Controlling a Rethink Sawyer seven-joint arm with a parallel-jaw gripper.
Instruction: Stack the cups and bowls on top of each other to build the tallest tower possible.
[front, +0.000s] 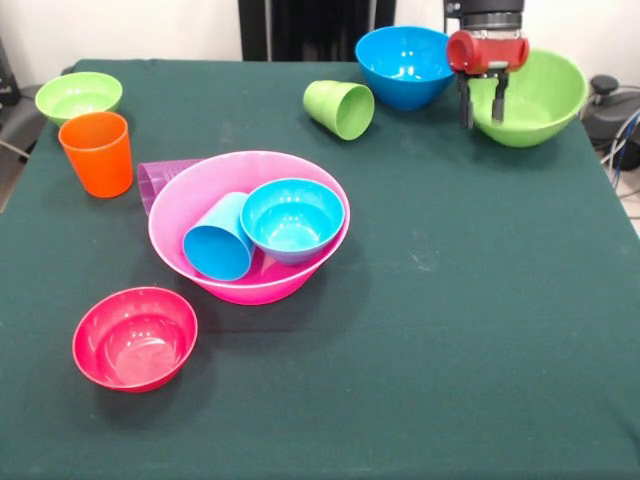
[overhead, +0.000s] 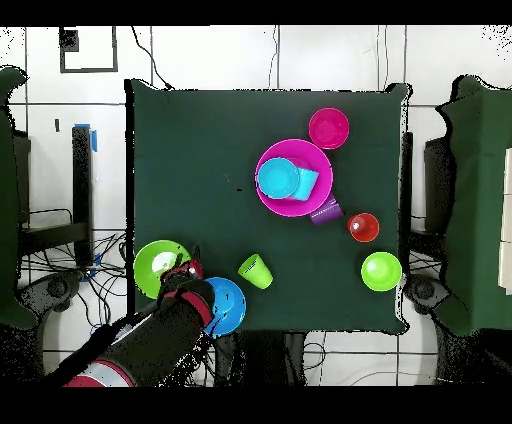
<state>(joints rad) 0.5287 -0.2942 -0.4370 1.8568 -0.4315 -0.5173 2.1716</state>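
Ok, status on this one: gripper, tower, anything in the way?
Gripper open, empty, over green bowl. Pink bowl holds blue cup and small blue bowl. Nothing blocking.

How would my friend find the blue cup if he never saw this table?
Find the big pink bowl in the middle of the green table. Two light blue things sit inside it. The blue cup is the tall one tipped on its side, leaning against the round small blue bowl beside it.
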